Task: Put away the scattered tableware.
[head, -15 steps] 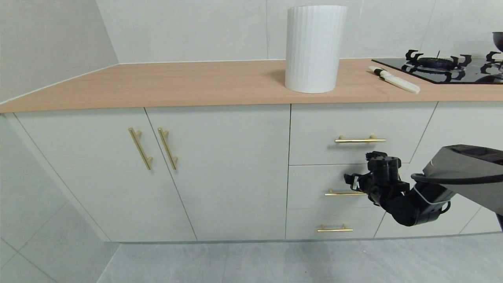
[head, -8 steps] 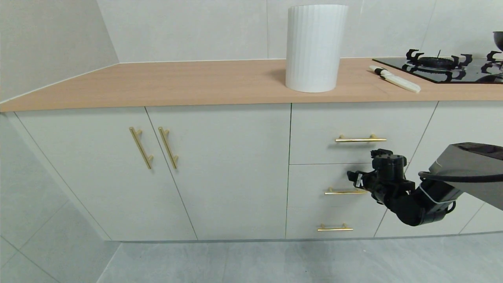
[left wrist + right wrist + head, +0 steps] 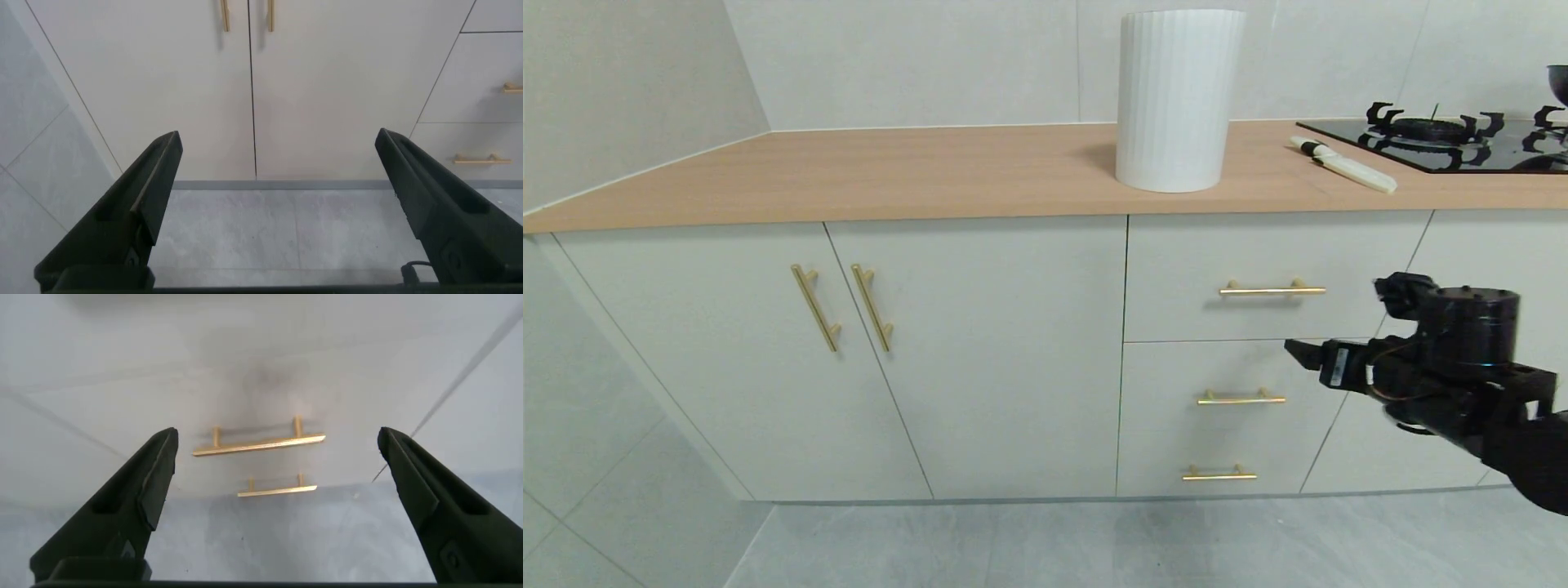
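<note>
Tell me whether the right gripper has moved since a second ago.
Yes. The right gripper has moved right and up, away from the middle drawer handle.

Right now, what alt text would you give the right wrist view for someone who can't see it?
The open black right gripper faces pale grey drawer fronts, framing a horizontal brass bar handle. A second brass bar handle sits nearer the grey floor.
</note>
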Robot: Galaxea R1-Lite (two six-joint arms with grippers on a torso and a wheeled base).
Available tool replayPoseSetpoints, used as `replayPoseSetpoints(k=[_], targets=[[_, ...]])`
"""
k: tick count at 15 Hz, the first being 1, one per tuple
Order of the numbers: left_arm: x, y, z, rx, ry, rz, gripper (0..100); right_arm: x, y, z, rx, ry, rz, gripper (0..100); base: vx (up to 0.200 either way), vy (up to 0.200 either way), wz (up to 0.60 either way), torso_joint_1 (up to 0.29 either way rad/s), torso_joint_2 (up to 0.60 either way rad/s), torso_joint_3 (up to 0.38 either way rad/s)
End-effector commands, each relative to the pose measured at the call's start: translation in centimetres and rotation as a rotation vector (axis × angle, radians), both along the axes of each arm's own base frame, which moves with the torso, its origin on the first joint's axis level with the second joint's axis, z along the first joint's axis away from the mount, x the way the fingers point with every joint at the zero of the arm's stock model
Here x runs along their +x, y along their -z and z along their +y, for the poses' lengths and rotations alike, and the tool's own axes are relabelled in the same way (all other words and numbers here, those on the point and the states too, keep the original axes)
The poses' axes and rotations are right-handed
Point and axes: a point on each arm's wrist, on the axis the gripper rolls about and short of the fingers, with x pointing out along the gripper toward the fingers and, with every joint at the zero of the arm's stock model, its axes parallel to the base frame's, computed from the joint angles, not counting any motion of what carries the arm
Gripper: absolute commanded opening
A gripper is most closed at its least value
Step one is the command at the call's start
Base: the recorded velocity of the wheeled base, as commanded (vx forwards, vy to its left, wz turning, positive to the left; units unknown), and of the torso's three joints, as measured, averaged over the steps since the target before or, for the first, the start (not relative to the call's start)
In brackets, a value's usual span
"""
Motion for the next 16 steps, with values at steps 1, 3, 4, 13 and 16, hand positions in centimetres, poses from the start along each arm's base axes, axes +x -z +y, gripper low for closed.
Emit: replayPoseSetpoints(k=[1,3,4,13,16], targets=[[0.0,0.0,0.0,0.000,0.000,0.000,100,-10.7,-7.7,-2.3,-0.006,-0.007,-0.313,100,0.000,0.000,0.00,0.000,0.00,0.000],[0.0,0.0,0.0,0.000,0.000,0.000,100,-16.0,-9.7,-3.7,-0.061,0.053,-0.412,100,0.000,0.000,0.00,0.000,0.00,0.000],[0.0,0.0,0.0,0.000,0.000,0.001,100,-19.2,-10.2,-4.4,-0.083,0.058,-0.435,100,0.000,0.000,0.00,0.000,0.00,0.000],[0.0,0.0,0.0,0.000,0.000,0.000,100,-33.8,-5.8,-6.8,-0.231,0.183,-0.436,100,0.000,0.000,0.00,0.000,0.00,0.000],[0.0,0.0,0.0,0.000,0.000,0.001,100,-35.5,-3.0,-6.7,-0.242,0.210,-0.435,100,0.000,0.000,0.00,0.000,0.00,0.000]])
